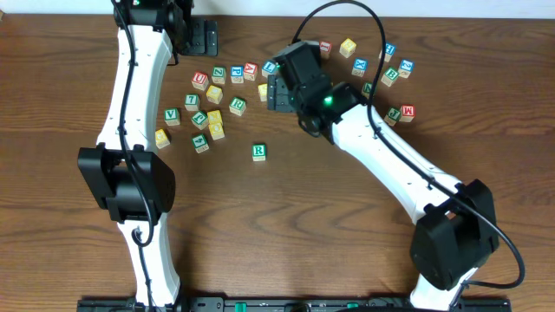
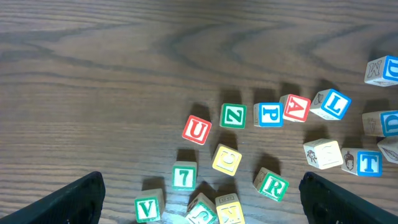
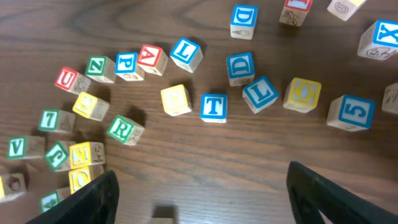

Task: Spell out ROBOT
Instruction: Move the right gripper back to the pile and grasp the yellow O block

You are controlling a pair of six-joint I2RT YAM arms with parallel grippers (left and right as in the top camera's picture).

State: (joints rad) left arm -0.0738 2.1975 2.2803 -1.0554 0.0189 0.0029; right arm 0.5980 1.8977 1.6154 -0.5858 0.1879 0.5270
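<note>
1. Lying alone toward the middle of the table (image 1: 69,173), a green R block (image 1: 258,152) is seen, set apart from all the others on the side of the near edge.
2. The remaining letter blocks (image 1: 214,94) are scattered along the far edge; a yellow O block (image 3: 303,94) and a blue T block (image 3: 213,107) are found among them.
3. The right gripper (image 3: 202,174) is held above this scatter, its fingers spread wide, and nothing is gripped.
4. The left gripper (image 2: 202,180) is held nearer the far left corner, likewise spread wide and empty.
</note>
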